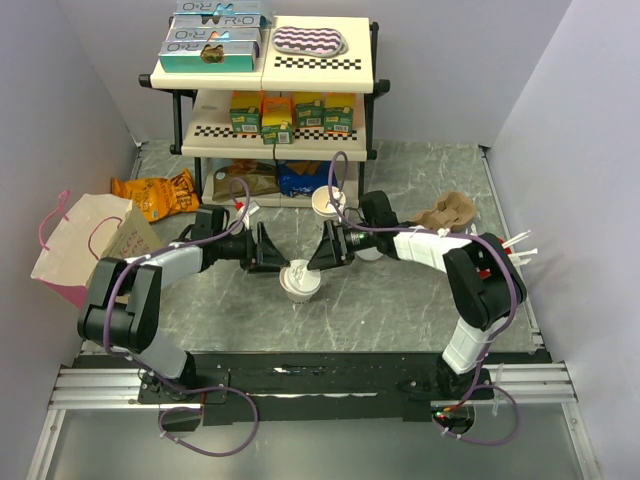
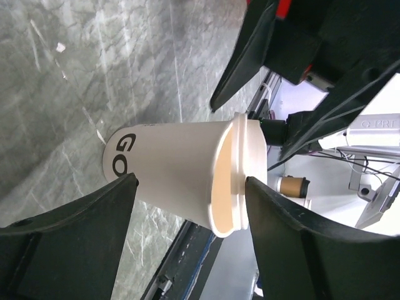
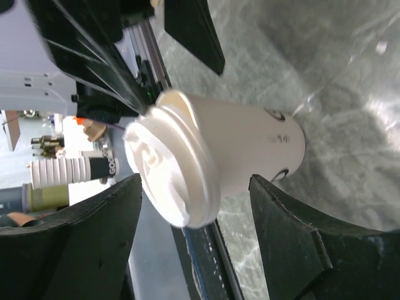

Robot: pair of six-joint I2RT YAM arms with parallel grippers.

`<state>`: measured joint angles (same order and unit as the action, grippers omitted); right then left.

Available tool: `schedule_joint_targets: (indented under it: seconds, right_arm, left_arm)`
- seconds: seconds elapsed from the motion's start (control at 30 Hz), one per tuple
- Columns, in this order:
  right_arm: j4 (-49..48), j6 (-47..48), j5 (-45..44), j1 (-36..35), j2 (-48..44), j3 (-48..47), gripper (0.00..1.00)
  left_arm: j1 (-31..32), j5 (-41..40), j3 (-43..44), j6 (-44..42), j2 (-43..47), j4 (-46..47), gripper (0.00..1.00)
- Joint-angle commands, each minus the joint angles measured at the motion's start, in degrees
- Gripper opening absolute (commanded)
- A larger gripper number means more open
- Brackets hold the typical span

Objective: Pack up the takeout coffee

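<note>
Takeout coffee (image 2: 178, 172) printed "GO" in black; shelf boxes (image 1: 211, 57) read "R·O".

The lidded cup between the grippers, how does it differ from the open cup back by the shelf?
The lidded cup has a white plastic lid; the open cup has none and shows a tan inside. The lidded cup stands between the left gripper and the right gripper, both open; the open cup stands farther back, near the shelf. Both are pale paper cups, upright on the table.
</note>
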<state>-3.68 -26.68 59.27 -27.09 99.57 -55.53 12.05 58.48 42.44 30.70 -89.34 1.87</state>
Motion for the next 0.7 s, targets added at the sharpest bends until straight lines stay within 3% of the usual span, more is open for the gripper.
schedule_joint_targets:
  seconds: [0.0,0.67]
  right_arm:
    - [-5.4,-1.7,0.8,0.3,0.1,-3.6,0.76]
    - [4.7,8.0,-3.8,-3.9,1.6,-7.0,0.69]
  left_arm:
    - [-0.5,-1.9,0.8,-1.5,1.9,-1.7,0.76]
    - [-2.9,-1.6,-1.0,0.9,3.8,2.1,0.75]
